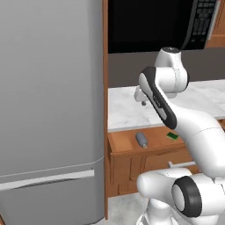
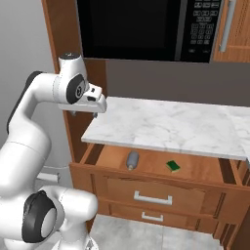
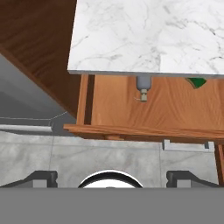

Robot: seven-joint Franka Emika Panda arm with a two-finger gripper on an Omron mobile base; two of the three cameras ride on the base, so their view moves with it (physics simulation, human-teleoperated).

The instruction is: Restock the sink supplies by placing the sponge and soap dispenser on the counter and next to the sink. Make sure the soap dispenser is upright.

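The soap dispenser [image 2: 132, 160], a dark grey bottle, lies on its side in an open wooden drawer [image 2: 110, 158] below the counter [image 2: 166, 124]. To its right in the same drawer lies the sponge [image 2: 173, 166], green side up. My gripper [image 2: 84, 114] hangs open and holds nothing, above the drawer's left end, at the counter's left edge. In the hand view the counter edge [image 3: 144, 65] covers most of the soap dispenser [image 3: 143, 86] and the sponge [image 3: 197, 82]. In the left base view my gripper [image 1: 141, 102] hangs above the soap dispenser [image 1: 141, 139] and the sponge [image 1: 172, 136]. The sink is out of view.
A tall grey fridge [image 1: 48, 110] stands left of the counter, behind a wooden side panel [image 2: 66, 53]. A black microwave [image 2: 146, 29] hangs above the counter. Below the open drawer are closed drawer fronts with metal handles [image 2: 152, 197].
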